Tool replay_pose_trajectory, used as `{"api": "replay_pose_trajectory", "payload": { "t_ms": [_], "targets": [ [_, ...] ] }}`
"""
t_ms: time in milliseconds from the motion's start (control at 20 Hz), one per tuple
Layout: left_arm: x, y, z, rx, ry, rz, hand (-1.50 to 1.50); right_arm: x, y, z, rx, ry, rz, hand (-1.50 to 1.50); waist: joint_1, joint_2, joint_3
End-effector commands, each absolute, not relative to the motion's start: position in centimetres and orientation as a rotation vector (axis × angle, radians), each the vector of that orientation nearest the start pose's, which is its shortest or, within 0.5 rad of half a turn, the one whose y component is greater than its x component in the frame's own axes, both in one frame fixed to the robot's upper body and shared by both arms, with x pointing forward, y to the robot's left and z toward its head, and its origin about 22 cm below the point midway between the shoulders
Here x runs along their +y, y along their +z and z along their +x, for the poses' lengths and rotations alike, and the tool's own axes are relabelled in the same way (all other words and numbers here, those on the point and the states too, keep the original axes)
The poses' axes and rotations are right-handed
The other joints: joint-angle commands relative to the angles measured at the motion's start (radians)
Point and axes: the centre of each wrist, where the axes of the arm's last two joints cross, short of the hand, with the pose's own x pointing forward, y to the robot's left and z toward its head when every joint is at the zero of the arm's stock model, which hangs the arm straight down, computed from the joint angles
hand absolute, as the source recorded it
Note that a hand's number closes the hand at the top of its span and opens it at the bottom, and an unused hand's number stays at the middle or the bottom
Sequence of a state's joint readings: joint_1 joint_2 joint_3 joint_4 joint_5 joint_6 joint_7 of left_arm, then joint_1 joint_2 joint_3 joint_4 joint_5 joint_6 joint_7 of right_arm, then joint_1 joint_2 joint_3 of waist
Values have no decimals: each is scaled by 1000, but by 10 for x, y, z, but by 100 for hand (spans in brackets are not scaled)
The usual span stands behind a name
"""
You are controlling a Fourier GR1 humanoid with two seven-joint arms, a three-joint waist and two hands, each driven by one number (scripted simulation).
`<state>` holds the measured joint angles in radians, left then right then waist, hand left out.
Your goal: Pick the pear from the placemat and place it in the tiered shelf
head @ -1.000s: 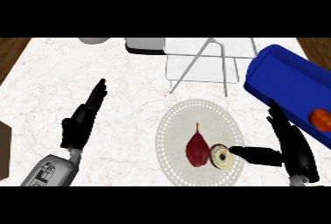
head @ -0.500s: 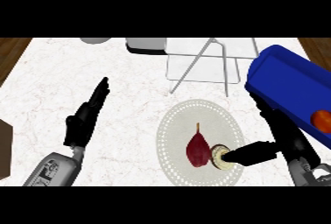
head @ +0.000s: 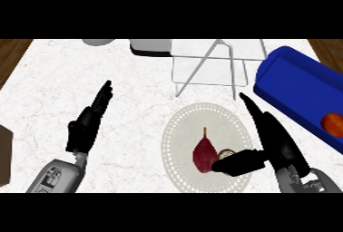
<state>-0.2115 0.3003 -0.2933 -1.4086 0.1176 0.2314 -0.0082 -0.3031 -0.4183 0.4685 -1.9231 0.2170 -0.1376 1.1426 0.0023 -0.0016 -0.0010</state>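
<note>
Now, right hand beside the pear on the placemat

Right hand (head: 271,138) has straight fingers, thumb touching one dark red pear (head: 203,155) on the round placemat (head: 179,136); left hand (head: 90,122) rests open on the worktop (head: 53,90).

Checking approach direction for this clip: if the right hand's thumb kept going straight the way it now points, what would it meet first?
The right hand has its thumb aimed leftward across the placemat, its tip just past a pale round object, at the right edge of the dark red pear. The pear likely comes next, though height is unclear.
</note>
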Motion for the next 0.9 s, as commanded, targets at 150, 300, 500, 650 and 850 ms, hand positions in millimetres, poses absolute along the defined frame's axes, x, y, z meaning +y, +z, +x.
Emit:
{"api": "replay_pose_trajectory", "payload": {
  "t_ms": [150,300,500,650,850],
  "targets": [
    [223,14,271,-1568,-259,105,0,-163,132,254,-914,477,-535,-150,2,0,1],
    [217,23,282,-1568,-260,120,0,-150,132,247,-908,494,-525,-150,-2,0,1],
    [221,9,277,-1570,-259,118,0,-151,129,258,-892,500,-510,-150,1,2,1],
    [225,23,277,-1580,-266,124,0,-126,117,244,-892,478,-518,-150,-1,0,1],
    [226,4,287,-1572,-244,106,0,-140,114,245,-874,501,-517,-150,-10,1,0]
  ]
}}
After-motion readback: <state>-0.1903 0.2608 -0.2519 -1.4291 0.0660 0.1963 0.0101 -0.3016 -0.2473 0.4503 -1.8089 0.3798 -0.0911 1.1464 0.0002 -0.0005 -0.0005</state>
